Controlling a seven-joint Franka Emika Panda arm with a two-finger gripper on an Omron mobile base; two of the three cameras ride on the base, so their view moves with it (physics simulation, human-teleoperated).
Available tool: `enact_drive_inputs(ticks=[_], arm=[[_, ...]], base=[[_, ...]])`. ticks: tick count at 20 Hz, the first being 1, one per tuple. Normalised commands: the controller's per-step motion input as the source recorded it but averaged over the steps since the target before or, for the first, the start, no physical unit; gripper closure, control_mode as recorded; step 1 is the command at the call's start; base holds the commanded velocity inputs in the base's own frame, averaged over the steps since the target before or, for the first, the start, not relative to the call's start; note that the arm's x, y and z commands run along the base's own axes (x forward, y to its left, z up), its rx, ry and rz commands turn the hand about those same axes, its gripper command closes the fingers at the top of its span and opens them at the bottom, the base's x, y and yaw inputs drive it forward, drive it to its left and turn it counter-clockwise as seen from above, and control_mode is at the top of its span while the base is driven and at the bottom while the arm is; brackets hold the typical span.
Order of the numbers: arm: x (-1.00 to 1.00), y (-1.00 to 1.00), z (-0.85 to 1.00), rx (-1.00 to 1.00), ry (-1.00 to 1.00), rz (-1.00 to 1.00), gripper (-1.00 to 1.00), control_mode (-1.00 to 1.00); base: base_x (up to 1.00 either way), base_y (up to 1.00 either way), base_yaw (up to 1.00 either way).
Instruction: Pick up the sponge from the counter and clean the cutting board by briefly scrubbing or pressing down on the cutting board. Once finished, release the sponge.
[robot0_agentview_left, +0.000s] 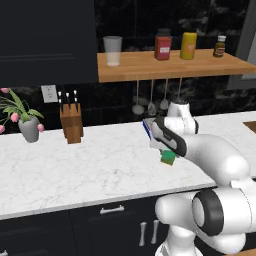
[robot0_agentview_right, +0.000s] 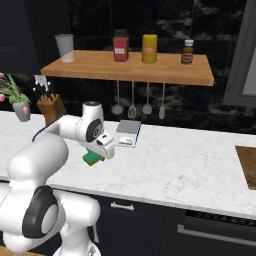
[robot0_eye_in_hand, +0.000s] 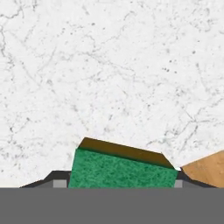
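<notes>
The sponge, green on top over a darker base, sits between my gripper's dark fingertips, which press on both of its ends. From the base cameras the sponge hangs under the hand, close over the white marble counter, with the gripper shut on it. The dark brown cutting board lies far to the right on the counter, cut off by the frame edge.
A grey-and-blue flat box lies just behind the hand. A knife block and a potted plant stand at the back left. A wooden shelf with jars and hanging utensils runs above. A tan wedge that I cannot identify shows at lower right.
</notes>
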Motion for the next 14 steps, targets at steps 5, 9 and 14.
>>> enact_drive_inputs(ticks=[5, 9, 14], arm=[[-0.24, 0.0, 0.01, 0.0, -0.14, 0.0, 1.0, -1.0], [0.0, -0.05, 0.04, 0.0, -0.14, 0.01, 1.0, 1.0], [0.0, 0.0, 0.0, 0.0, 0.0, 0.0, 1.0, 1.0]], base=[[0.0, 0.0, 0.0], [0.0, -0.4, 0.02], [0.13, -1.0, 0.03]])
